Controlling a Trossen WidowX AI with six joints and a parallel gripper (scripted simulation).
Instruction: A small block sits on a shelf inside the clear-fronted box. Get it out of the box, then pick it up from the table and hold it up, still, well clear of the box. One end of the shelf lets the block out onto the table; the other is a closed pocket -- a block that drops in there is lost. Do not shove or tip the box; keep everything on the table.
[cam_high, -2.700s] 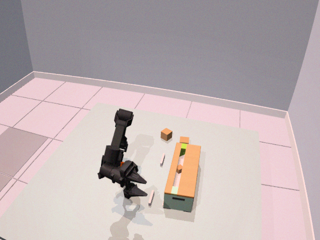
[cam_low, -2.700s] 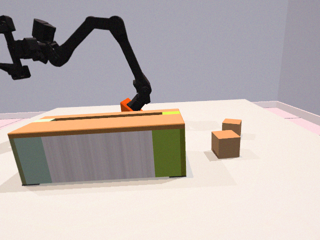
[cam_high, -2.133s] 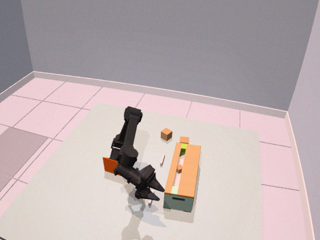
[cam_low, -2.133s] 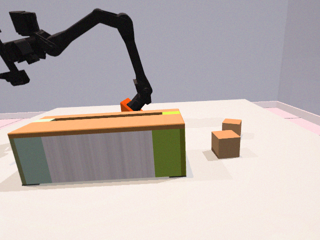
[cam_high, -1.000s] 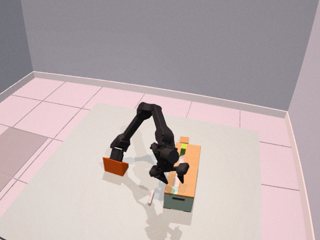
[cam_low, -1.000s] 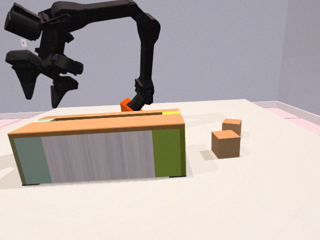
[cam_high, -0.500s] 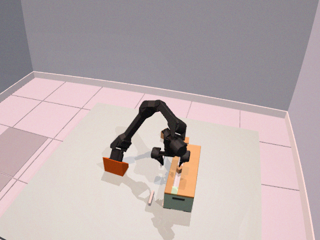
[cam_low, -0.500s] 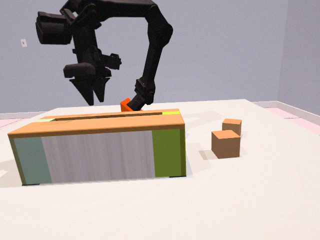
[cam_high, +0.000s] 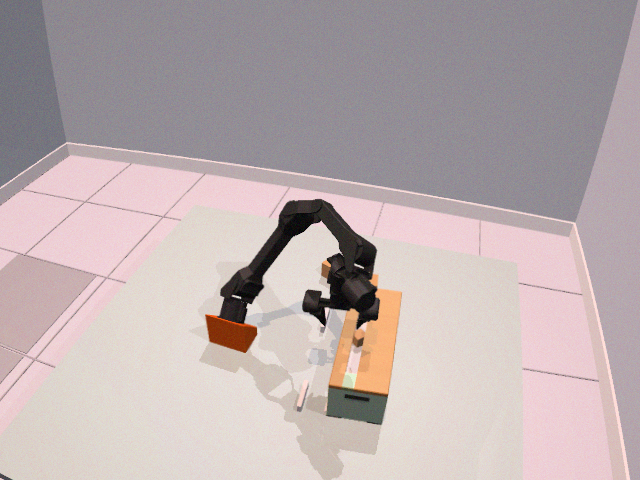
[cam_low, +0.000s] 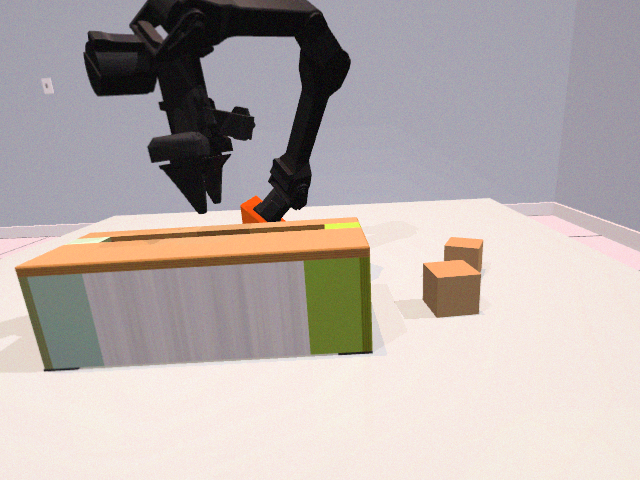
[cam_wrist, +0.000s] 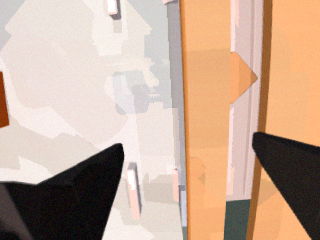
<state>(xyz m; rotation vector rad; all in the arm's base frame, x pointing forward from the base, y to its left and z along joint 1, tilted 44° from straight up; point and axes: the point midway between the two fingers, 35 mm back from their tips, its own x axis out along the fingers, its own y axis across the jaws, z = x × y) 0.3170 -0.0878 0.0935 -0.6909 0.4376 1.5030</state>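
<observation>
The box (cam_high: 385, 341) (cam_low: 232, 258) (cam_wrist: 207, 120) stands on the table with an orange lid and a long slot along its top. The small orange-brown block (cam_high: 358, 338) (cam_wrist: 242, 77) shows through the slot, turned cornerwise on the pale shelf (cam_high: 353, 362) (cam_wrist: 242, 150), around mid-length of the box. The block is hidden in the exterior view. My gripper (cam_high: 341, 325) (cam_low: 208, 207) (cam_wrist: 187, 144) is open and empty, pointing down above the lid. In the wrist view, its fingertips straddle the lid's strip beside the slot, and the block lies beyond the right fingertip.
Two orange-brown cubes (cam_low: 451, 290) (cam_low: 463, 254) stand past the box's yellow-green end (cam_low: 341, 225). A pale stick (cam_high: 302, 395) lies on the table beside the box; another (cam_high: 325, 321) is partly behind the gripper. The lid's other end has a pale green patch (cam_high: 349, 380) (cam_low: 90, 240).
</observation>
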